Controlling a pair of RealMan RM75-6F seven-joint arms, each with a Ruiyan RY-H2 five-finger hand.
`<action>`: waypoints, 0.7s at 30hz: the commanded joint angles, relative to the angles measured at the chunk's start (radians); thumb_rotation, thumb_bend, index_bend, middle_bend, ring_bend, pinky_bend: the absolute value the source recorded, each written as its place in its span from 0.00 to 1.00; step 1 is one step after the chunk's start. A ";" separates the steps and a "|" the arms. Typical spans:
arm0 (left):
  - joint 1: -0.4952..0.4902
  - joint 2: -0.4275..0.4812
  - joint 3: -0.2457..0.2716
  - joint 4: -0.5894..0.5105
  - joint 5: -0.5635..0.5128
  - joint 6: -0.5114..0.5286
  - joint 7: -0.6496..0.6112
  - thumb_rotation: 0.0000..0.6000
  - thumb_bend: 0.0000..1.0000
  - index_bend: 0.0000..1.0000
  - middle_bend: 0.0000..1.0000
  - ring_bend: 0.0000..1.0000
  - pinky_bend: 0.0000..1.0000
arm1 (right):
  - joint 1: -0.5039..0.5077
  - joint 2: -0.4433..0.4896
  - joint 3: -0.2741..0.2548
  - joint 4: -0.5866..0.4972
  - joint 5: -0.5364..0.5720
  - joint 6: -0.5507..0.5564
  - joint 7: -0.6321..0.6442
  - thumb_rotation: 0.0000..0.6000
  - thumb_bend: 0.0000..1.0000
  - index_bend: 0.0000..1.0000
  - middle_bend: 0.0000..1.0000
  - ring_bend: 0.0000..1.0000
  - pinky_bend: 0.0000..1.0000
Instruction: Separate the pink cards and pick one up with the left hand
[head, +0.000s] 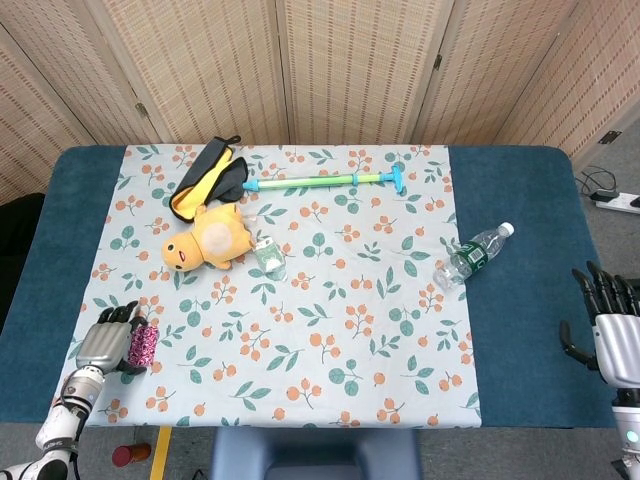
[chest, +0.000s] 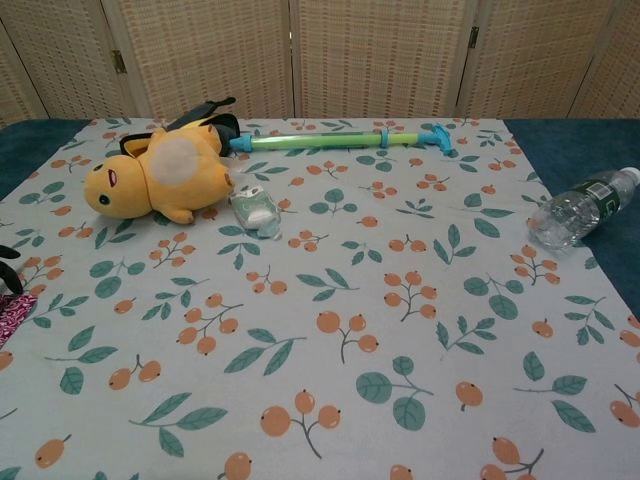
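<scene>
Left hand (head: 103, 343) low at near-left table corner, fingers curled against pink cards (head: 142, 345); firm hold or just contact — cannot tell. Cards look bunched, none clearly lifted, so separating and pickup seem unfinished. Mid-table: yellow plush (head: 207, 240), small pouch (head: 268, 255), green stick (head: 322, 181). Only container, water bottle (head: 473, 255), lies on side, capped, looks near empty. Right hand (head: 612, 325) idle, fingers spread, empty.
</scene>
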 joint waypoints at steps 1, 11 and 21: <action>-0.003 -0.002 0.000 0.001 0.000 0.000 0.001 0.95 0.13 0.28 0.00 0.00 0.00 | 0.000 0.000 0.000 -0.001 0.001 -0.001 -0.001 0.80 0.55 0.00 0.00 0.00 0.00; 0.001 -0.002 0.001 -0.007 0.006 0.024 -0.001 0.96 0.13 0.34 0.00 0.00 0.00 | -0.003 0.001 0.001 -0.002 0.001 0.003 0.000 0.80 0.55 0.00 0.00 0.00 0.00; 0.031 0.047 0.000 -0.054 0.022 0.083 -0.026 0.95 0.13 0.34 0.00 0.00 0.00 | -0.002 0.003 0.002 0.001 -0.002 0.005 0.004 0.80 0.55 0.00 0.00 0.00 0.00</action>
